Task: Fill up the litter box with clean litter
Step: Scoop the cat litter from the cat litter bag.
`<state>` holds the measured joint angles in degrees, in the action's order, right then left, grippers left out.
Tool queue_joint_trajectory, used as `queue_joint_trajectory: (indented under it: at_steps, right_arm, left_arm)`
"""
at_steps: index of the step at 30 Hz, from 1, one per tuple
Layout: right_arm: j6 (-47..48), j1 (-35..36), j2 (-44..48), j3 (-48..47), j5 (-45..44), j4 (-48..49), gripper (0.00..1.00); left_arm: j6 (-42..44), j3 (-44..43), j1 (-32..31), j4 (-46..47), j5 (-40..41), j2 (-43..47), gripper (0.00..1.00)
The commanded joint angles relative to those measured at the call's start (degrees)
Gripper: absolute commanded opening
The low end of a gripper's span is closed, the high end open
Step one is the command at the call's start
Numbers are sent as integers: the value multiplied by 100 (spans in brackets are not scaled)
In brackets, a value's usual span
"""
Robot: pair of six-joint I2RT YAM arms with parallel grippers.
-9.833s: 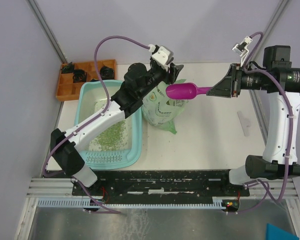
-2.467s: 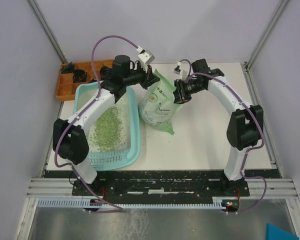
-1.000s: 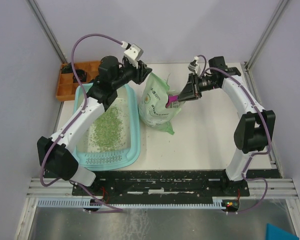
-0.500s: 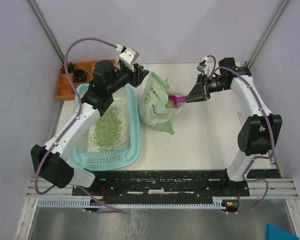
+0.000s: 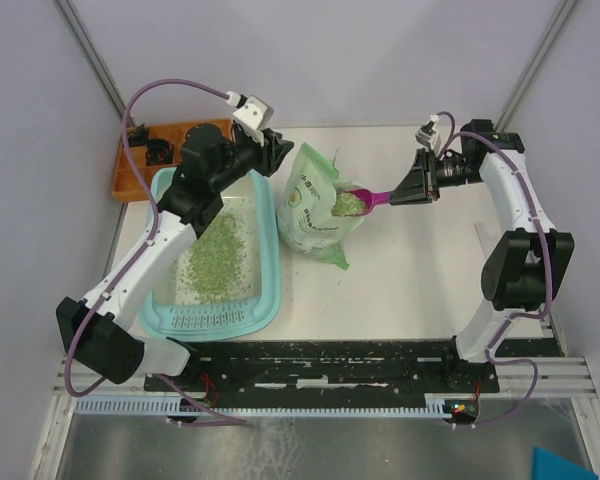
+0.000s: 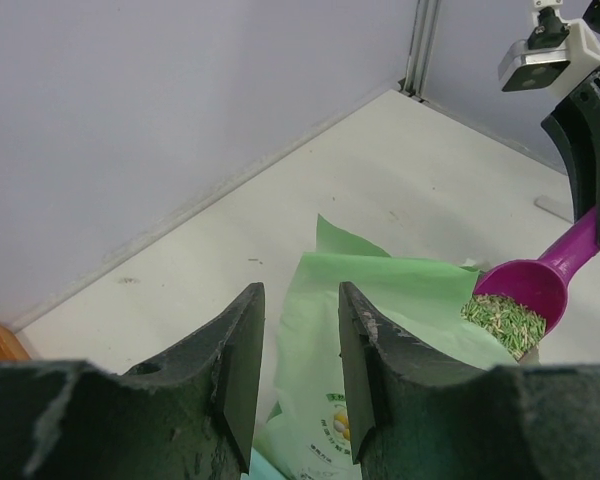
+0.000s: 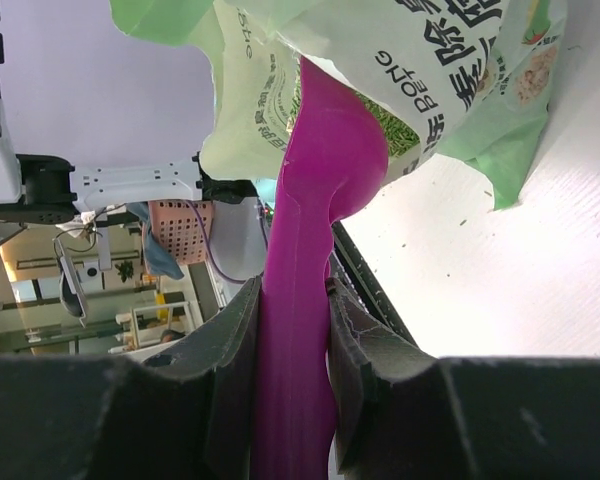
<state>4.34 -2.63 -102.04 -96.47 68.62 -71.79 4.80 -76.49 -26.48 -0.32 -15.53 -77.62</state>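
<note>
The light-teal litter box (image 5: 276, 262) lies at the table's left with a patch of green clean litter (image 5: 216, 256) spread inside. A pale green bag (image 5: 316, 214) stands just right of it, mouth open. My right gripper (image 5: 417, 186) is shut on the handle of a magenta scoop (image 5: 354, 202), held level over the bag's mouth and heaped with litter (image 6: 504, 317). The right wrist view shows the scoop (image 7: 310, 240) clamped between both fingers, at the bag's mouth. My left gripper (image 5: 270, 150) hovers open over the box's far end, beside the bag (image 6: 410, 300), holding nothing.
An orange compartment tray (image 5: 130, 178) with black parts sits at the back left, behind the litter box. A small pale strip (image 5: 487, 246) lies on the table at the right, near the right arm's upright link. Walls close in on the back and both sides.
My right gripper has drawn the scoop out of the bag toward the right, and it now shows a load of litter. The left gripper has shifted slightly left, away from the bag.
</note>
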Motion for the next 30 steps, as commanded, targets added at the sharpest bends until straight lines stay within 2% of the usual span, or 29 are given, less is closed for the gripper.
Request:
queue_joint_trajectory:
  at_steps: [1, 6, 12, 30]
  right_arm:
    - [334, -223, 97, -165, 555, -229, 2]
    - [858, -498, -145, -408, 874, -978, 2]
    - [2458, -669, -655, -1088, 1100, -2866, 2]
    - [2174, -844, -595, -919, 1206, -2849, 2]
  left_arm:
    - [266, -24, -15, 152, 85, 232, 43]
    - [297, 6, -18, 94, 125, 252, 43]
    - [318, -19, -16, 96, 143, 233, 43]
    - [425, -127, -20, -209, 324, 496, 44]
